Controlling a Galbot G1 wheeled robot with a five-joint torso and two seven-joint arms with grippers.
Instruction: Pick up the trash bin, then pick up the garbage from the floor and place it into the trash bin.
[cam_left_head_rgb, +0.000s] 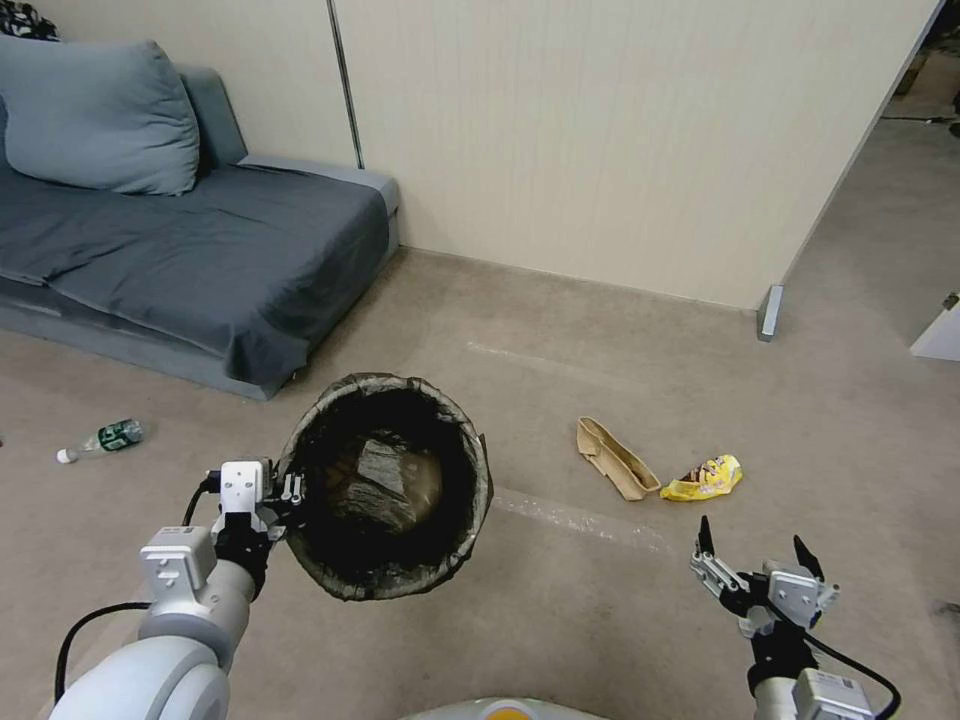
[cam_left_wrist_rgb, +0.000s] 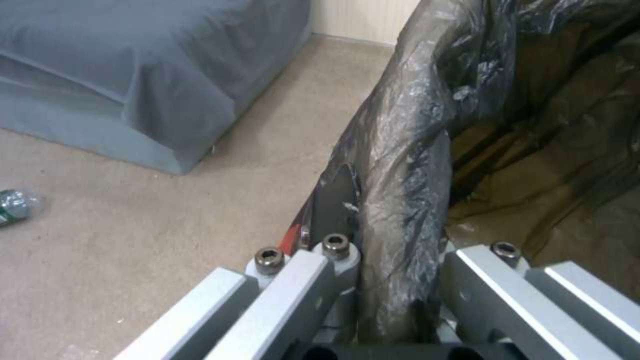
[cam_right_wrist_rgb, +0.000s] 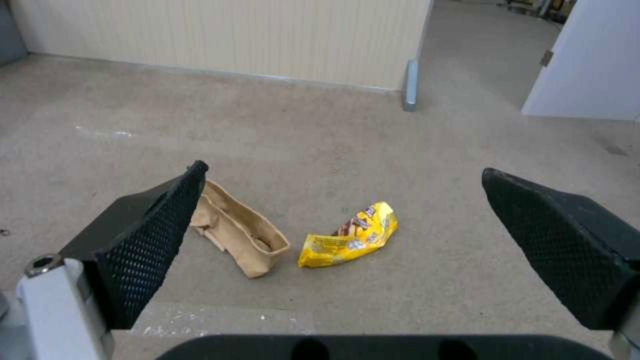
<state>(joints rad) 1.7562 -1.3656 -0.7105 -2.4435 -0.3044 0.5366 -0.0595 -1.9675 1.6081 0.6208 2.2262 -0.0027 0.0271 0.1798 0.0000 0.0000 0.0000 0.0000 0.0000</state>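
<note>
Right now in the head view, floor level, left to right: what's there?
Clear bottle with green label → left hand clamped on the trash bin rim → flattened tan carton → yellow wrapper → open right hand.

Silver-grey arms, black cables, black mesh-textured fingers (cam_right_wrist_rgb: 143, 235), seemingly hex-socket screws.

The left gripper (cam_left_wrist_rgb: 393, 280) is clamped on the rim of the trash bin (cam_left_wrist_rgb: 407, 165), one metal finger (cam_left_wrist_rgb: 333, 200) on the outside of the wall and the other side inside the bin, with the crinkly dark bag liner (cam_left_wrist_rgb: 507, 90) pinched between them. The liner folds over the rim and lines the brown interior. Beyond the bin lies beige carpet floor (cam_left_wrist_rgb: 167, 235), a grey sofa (cam_left_wrist_rgb: 147, 75) under a draped cover, and part of a clear bottle (cam_left_wrist_rgb: 15, 205) with a green label near the sofa.
</note>
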